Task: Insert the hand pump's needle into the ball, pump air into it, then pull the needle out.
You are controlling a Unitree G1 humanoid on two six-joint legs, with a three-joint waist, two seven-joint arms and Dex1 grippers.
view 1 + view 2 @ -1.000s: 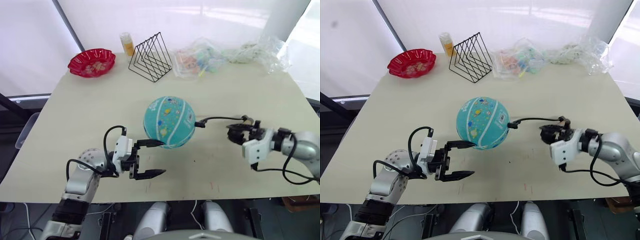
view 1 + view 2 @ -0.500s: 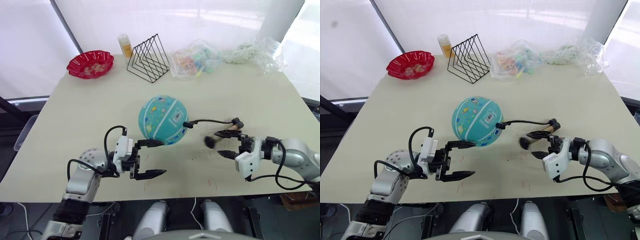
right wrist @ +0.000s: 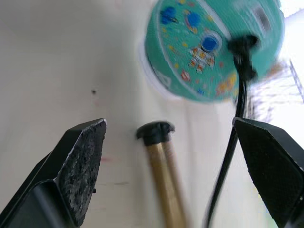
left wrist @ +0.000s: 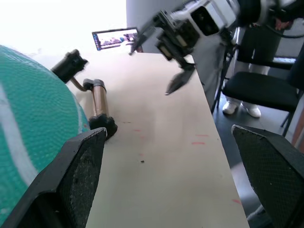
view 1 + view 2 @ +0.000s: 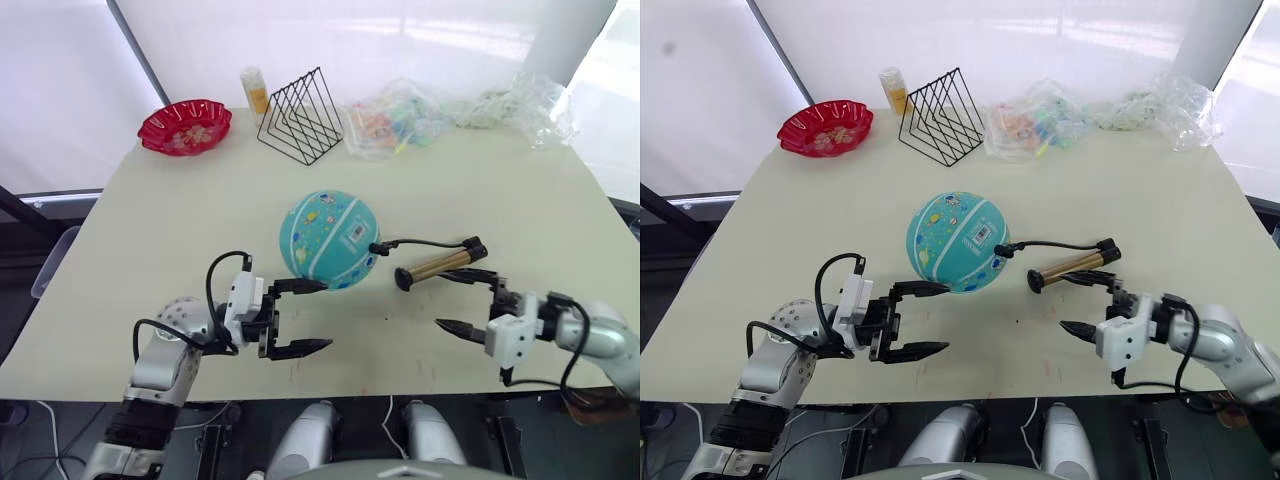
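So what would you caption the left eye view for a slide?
Pump lying on the table, hose end at the ball; both end effectors, left and right, open and empty.

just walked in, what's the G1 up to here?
Inflating a ball. The pump lies on the table, its hose end fitting against the ball. The right hand is open beside the pump, holding nothing. The left hand is open, one finger touching the ball's near side.

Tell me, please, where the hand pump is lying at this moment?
In the left eye view the hand pump lies on the table, right of the ball, its hose reaching the ball, just beyond the open right tool.
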